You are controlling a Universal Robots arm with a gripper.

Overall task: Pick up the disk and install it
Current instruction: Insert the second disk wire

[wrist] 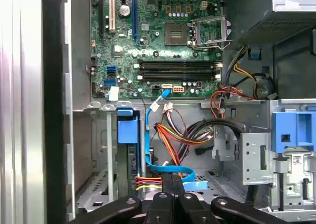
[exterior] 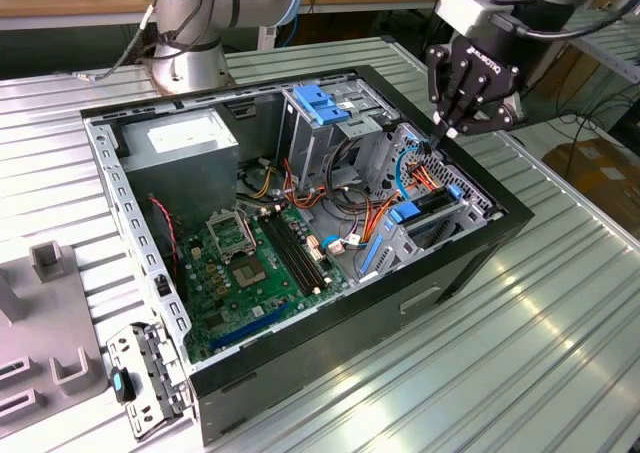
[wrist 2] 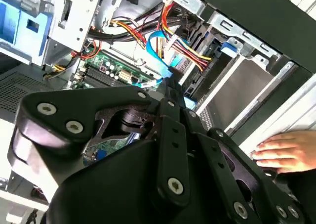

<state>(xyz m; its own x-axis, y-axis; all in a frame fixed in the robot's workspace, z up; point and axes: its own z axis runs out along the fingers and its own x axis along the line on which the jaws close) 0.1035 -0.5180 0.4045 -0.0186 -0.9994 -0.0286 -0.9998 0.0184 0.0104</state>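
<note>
Gripper (exterior: 447,131): seen in the upper right of the exterior view, over the far right corner of the open case; the black fingers (wrist: 173,197) are drawn together at the tips, and nothing is seen between them.
Nearest to the tips: a flat blue data cable (wrist: 148,135) and a bundle of red, yellow and black wires (wrist: 187,135), lying just beyond the fingertips in both wrist views.
Disk (exterior: 405,213): seated on edge in the drive bay at the exterior view's right side of the case, just below the gripper; it is told by its blue tabs (wrist: 127,131), while its body is largely hidden by the bay.
Contact with the disk: it cannot be told.
Drive cage (exterior: 325,123): placed at the back of the case, with a light-blue latch on top.
Motherboard (exterior: 250,263): laid flat on the case floor, centre of the frame.
Power supply (exterior: 185,138): a grey box with a white sticker, fixed in the upper left corner of the case.
Computer case (exterior: 330,353): set open on a ribbed metal table (exterior: 520,373).
Person's hand (wrist 2: 281,152): rested on the table beyond the case edge, beside the gripper body.
</note>
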